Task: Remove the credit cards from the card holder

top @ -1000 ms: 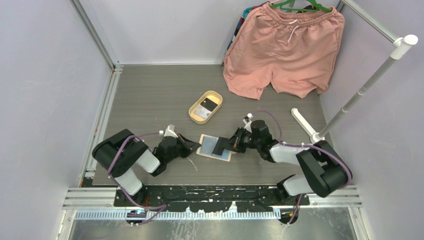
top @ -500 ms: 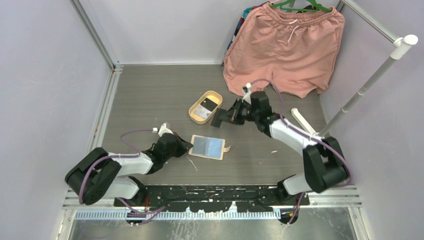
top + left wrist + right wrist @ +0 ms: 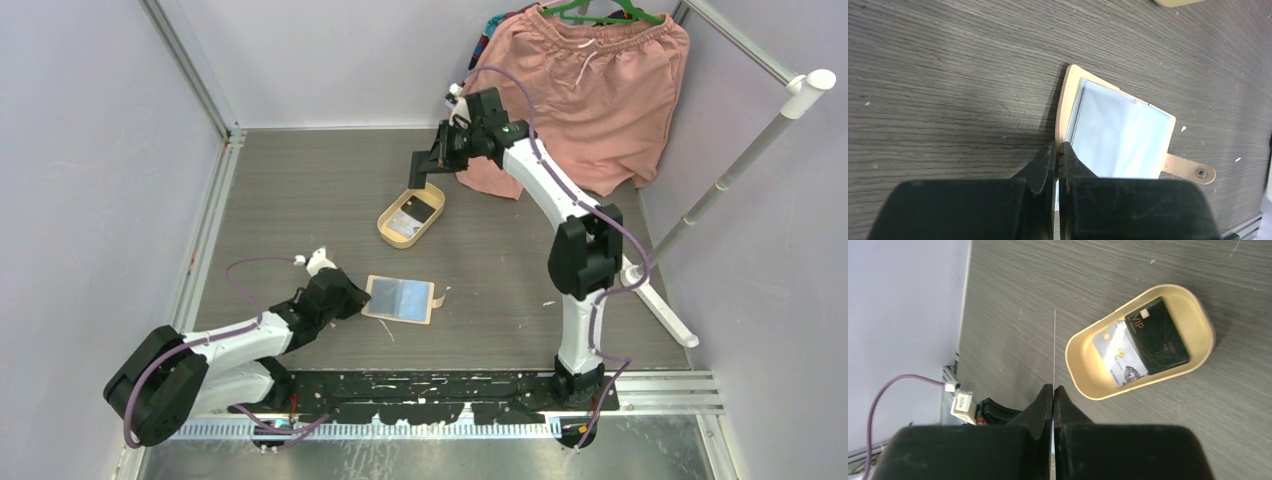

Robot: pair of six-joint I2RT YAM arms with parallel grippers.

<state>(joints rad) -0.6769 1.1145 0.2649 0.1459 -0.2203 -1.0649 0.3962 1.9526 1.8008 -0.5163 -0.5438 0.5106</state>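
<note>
Now the right jaws pinch a card [image 3: 420, 170] edge-on above the tray's [image 3: 1079, 371] far rim; two cards [image 3: 1158, 337] lie inside. Left jaws, clenched, sit at the open holder's [image 3: 400, 298] left edge, with bare counter [image 3: 300, 190] all round.

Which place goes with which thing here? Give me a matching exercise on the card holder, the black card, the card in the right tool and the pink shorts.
Things:
1. card holder
2. black card
3. held card, pinched in the shut right tool
4. pink shorts

Places:
A. hanging at the back right
B. lying in the oval tray
C. up in the air near the tray
D. open flat on the table, its edge pinched in the left tool

Pairs: 1-D, 2-B, 3-C, 4-A
</note>
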